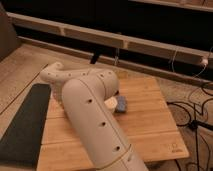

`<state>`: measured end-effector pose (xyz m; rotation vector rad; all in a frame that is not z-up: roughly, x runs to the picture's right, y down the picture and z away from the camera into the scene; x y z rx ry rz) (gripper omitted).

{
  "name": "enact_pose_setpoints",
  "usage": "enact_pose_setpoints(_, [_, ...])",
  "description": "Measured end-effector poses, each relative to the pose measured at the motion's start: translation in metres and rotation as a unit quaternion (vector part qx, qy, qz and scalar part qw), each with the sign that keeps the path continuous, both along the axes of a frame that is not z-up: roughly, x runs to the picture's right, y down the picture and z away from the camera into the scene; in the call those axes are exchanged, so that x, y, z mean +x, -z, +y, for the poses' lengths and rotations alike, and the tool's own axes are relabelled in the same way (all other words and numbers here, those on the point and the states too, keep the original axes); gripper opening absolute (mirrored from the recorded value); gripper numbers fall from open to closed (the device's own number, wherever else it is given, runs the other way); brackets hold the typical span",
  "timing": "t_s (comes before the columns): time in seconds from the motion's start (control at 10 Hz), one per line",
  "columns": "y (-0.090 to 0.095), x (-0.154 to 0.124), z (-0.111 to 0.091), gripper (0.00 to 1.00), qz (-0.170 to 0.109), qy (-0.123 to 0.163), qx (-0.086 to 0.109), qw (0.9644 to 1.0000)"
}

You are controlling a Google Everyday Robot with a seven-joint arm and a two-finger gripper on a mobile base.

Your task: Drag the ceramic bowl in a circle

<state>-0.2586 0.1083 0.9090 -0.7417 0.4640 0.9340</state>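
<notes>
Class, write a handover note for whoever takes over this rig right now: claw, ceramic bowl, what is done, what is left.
Claw: out of sight, hidden under the white arm bent over the left-middle of the wooden table.
Ceramic bowl: not visible, probably behind the arm.
Nearby: blue pad and small pale cup just right of the arm.
Done: cannot tell how much of the circle is traced.
Left: check the claw's hold on the bowl, then finish the circle.

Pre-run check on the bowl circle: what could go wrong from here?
1. The arm hides both bowl and gripper, somewhere behind it over the table, so contact can't be confirmed here.
2. The blue pad sits right beside the arm; a circular sweep could knock it.
</notes>
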Motion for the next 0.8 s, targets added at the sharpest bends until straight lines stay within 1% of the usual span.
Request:
enact_pose_setpoints(0.2, [0.009, -0.014, 0.0, 0.0, -0.013, 0.0, -0.003, 0.9999])
enact_pose_setpoints(0.5, [0.029, -0.036, 0.006, 0.0, -0.032, 0.015, -0.009, 0.9993])
enact_pose_setpoints(0.6, [0.037, -0.041, 0.008, 0.0, -0.036, 0.019, -0.011, 0.9991])
enact_pose_setpoints(0.8, [0.053, -0.045, 0.015, 0.0, -0.035, 0.02, -0.015, 0.9991])
